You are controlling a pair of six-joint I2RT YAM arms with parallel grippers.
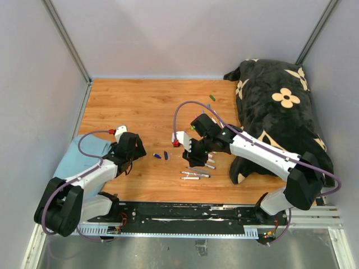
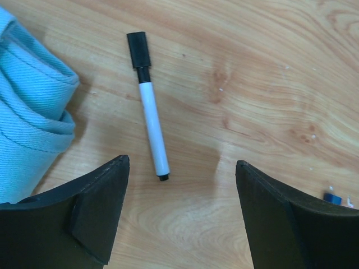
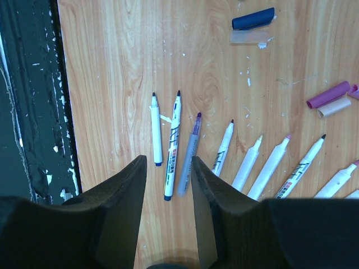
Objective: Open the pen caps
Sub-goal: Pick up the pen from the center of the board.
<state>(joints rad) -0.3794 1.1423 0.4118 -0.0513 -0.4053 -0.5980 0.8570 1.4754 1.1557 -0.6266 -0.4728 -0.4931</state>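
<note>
In the left wrist view a white pen [image 2: 152, 123] lies on the wood with its black cap [image 2: 137, 49] on, just ahead of my left gripper [image 2: 182, 162], which is open and empty. A small blue cap [image 2: 332, 197] shows at the right edge. My right gripper [image 3: 168, 159] hangs open with nothing between its fingers above a fan of several uncapped pens [image 3: 173, 148]. Loose pen caps lie beyond them: navy [image 3: 253, 18], clear [image 3: 248, 37], purple [image 3: 328, 94] and beige [image 3: 334, 107]. From above, the left [image 1: 133, 152] gripper is low over the table and the right one higher, with two blue caps [image 1: 161, 156] between them.
A folded light blue cloth [image 2: 31, 106] lies just left of the left gripper. A black plush pillow with cream flowers [image 1: 280, 112] fills the table's right side. A green cap [image 1: 212, 97] sits far back. Grey walls close in the wooden table [image 1: 140, 106].
</note>
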